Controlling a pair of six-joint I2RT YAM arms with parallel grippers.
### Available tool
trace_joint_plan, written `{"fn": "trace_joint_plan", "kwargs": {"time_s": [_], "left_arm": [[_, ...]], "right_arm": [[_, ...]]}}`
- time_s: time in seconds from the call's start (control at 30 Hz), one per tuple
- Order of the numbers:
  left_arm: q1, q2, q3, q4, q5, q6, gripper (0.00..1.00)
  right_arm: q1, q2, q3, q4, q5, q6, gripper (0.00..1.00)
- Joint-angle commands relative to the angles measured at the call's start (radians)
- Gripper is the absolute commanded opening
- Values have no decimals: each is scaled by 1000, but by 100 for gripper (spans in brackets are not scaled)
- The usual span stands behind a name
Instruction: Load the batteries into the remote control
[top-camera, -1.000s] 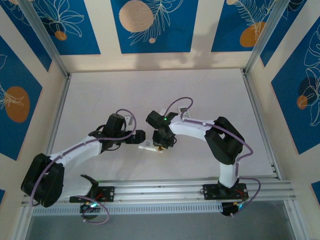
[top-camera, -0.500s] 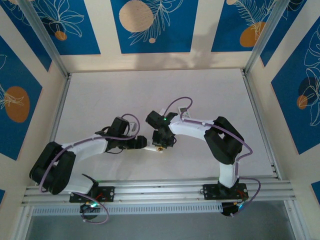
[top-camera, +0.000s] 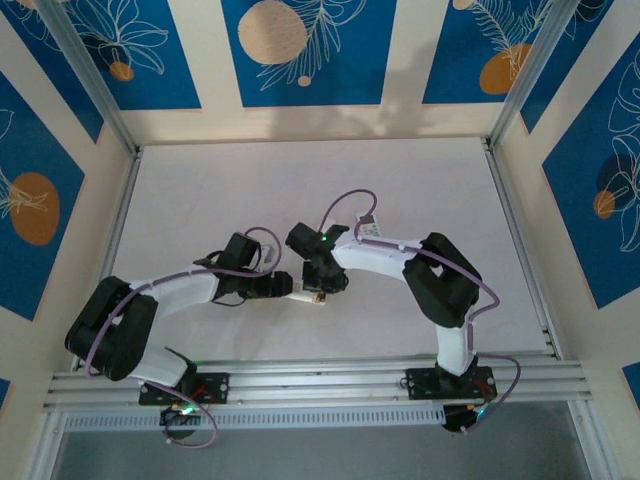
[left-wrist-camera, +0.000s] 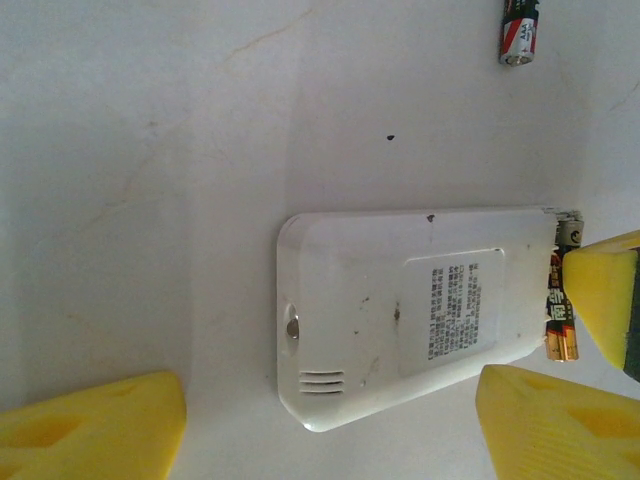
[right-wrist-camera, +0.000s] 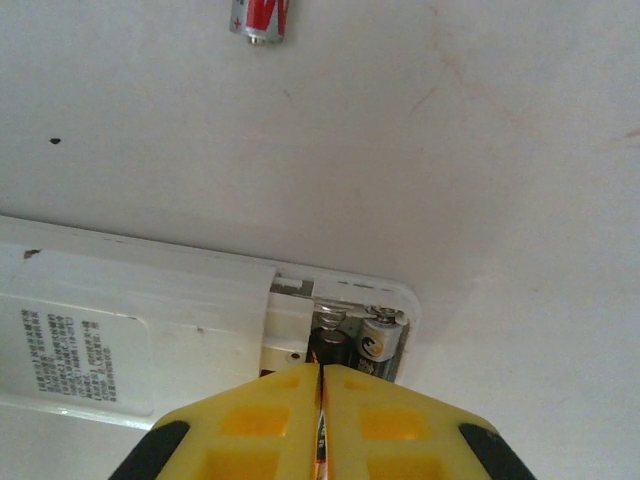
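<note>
white tabletop (top-camera: 300, 180), white slab-shaped plastic remote (left-wrist-camera: 400, 320): left gripper (left-wrist-camera: 330, 425) has moved in, spread astride it, likely to steady; right gripper (right-wrist-camera: 320, 392), pressed together, bears on dark coppery-orange cylindrical battery (left-wrist-camera: 556, 325) at remote's 3 o'clock end.

The loose battery (left-wrist-camera: 519, 32) is cut off by the top edge in both wrist views. In the right wrist view the remote control (right-wrist-camera: 130, 330) runs off the left edge. There the right gripper (right-wrist-camera: 320, 372), jaws pressed together, covers part of the seated batteries (right-wrist-camera: 381, 341). The remote's label print is too small to read.
</note>
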Motion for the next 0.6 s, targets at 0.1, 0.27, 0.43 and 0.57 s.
{"fn": "trace_joint_plan", "kwargs": {"time_s": [0.1,0.27,0.43,0.57], "left_arm": [[-15,27,11,8,11,-4,81],[-16,27,15,15,15,-5,81],[-15,26,17,10,13,-2,81],[-16,21,15,5,7,2,81]], "right_arm": [[4,-55,2,-23,63,-38,18],[28,-111,-16,-40,35,21,20],[42,-97,-39,-31,-19,84,20],[44,-77,-48,-28,-30,99,20]]}}
